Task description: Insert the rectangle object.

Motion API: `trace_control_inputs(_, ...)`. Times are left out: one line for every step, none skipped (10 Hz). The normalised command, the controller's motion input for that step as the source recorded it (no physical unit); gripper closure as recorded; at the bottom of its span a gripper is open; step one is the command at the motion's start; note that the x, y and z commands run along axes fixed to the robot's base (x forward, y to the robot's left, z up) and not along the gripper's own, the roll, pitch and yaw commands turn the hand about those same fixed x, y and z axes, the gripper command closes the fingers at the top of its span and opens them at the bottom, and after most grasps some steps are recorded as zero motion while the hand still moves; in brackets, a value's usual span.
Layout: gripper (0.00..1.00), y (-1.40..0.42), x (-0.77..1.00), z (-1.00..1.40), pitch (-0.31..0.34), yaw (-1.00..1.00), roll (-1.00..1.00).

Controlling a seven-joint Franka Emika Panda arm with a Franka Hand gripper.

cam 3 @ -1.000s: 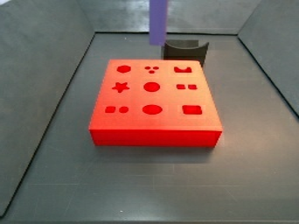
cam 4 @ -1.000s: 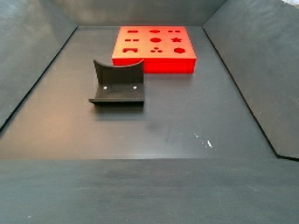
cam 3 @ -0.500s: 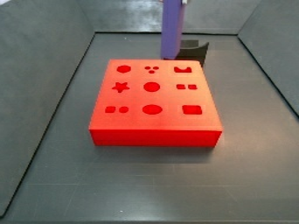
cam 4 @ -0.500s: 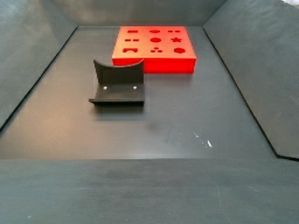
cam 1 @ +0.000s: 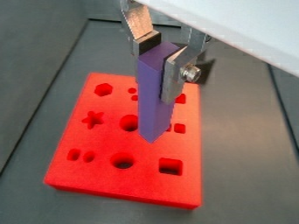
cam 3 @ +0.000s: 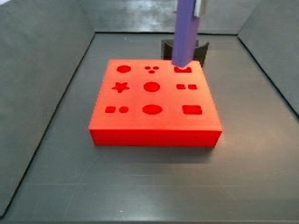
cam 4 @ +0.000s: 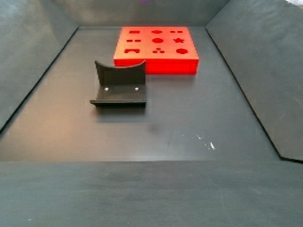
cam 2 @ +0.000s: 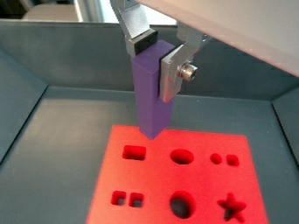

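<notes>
I see the gripper (cam 1: 163, 54) clamped on the upright purple bar (cam 1: 153, 92), hanging over the red block's (cam 3: 155, 96) near right. No legible writing anywhere.

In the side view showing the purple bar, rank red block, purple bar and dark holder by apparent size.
1. Red block, clearly largest.
2. Purple bar; its top and the gripper are cut off.
3. Dark holder, mostly hidden behind the bar and farther away, so its rank is unsure.

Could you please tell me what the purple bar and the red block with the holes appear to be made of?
Long purple rectangular bar, held upright in the pincer above the block: probably matte plastic, judging by its uniform colour and lack of glare. Flat red block with shaped holes: likely moulded or printed plastic, evenly saturated and slightly satiny.
</notes>
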Motion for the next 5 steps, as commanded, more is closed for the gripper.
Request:
trace_control_inputs(1.00,0.00,0.50,-0.10,0.000,-0.65,-0.05)
trace_control_inputs(1.00,0.00,0.54,-0.11,0.000,-0.62,-0.05)
trace_control_inputs(1.00,-0.01,0.52,-0.13,0.000,-0.63,-0.04)
trace_control_inputs(1.00,-0.08,0.46,-0.12,0.000,-0.65,-0.03)
trace_control_inputs(1.00,-0.14,0.00,0.00,0.030,-0.27,0.00)
